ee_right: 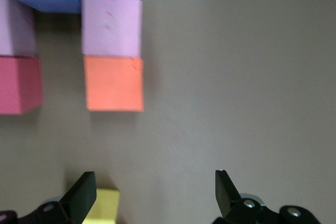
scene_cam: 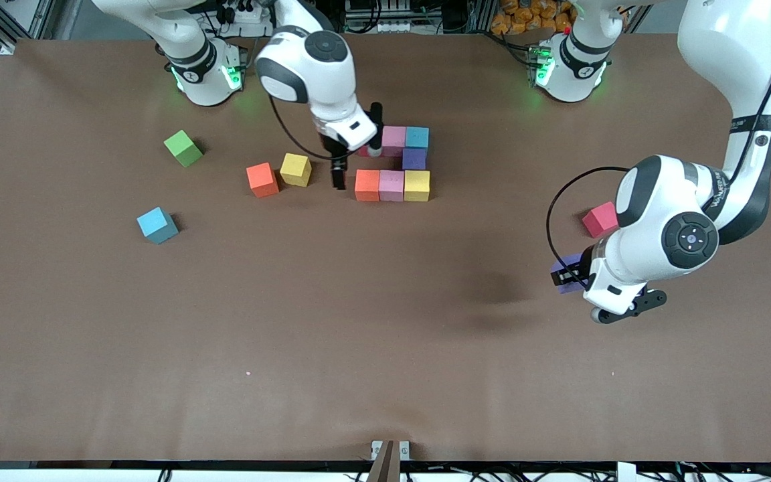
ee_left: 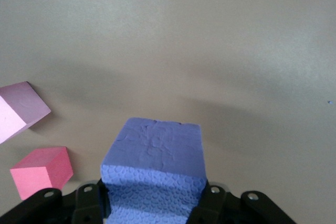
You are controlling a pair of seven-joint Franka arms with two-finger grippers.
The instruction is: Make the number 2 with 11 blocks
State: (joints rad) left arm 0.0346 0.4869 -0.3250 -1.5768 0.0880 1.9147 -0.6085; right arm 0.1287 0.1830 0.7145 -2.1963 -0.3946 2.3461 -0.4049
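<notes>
A partial number 2 lies mid-table: pink (scene_cam: 393, 138) and blue (scene_cam: 417, 137) blocks, a purple one (scene_cam: 414, 158) nearer the camera, then a row of orange (scene_cam: 367, 185), pink (scene_cam: 391, 185) and yellow (scene_cam: 417, 185). A red block (ee_right: 18, 85) adjoins the pink one. My right gripper (scene_cam: 357, 157) hangs open and empty beside the orange block (ee_right: 114, 83), with a loose yellow block (ee_right: 102, 208) by one finger. My left gripper (scene_cam: 569, 274) is shut on a purple block (ee_left: 152, 166) above the table at the left arm's end, near a pink-red block (scene_cam: 600, 219).
Loose orange (scene_cam: 262, 179) and yellow (scene_cam: 296, 169) blocks lie beside the figure toward the right arm's end. A green cube (scene_cam: 183, 148) and a blue block (scene_cam: 156, 225) lie farther that way. A pale pink block (ee_left: 18, 111) lies near the pink-red one (ee_left: 42, 171).
</notes>
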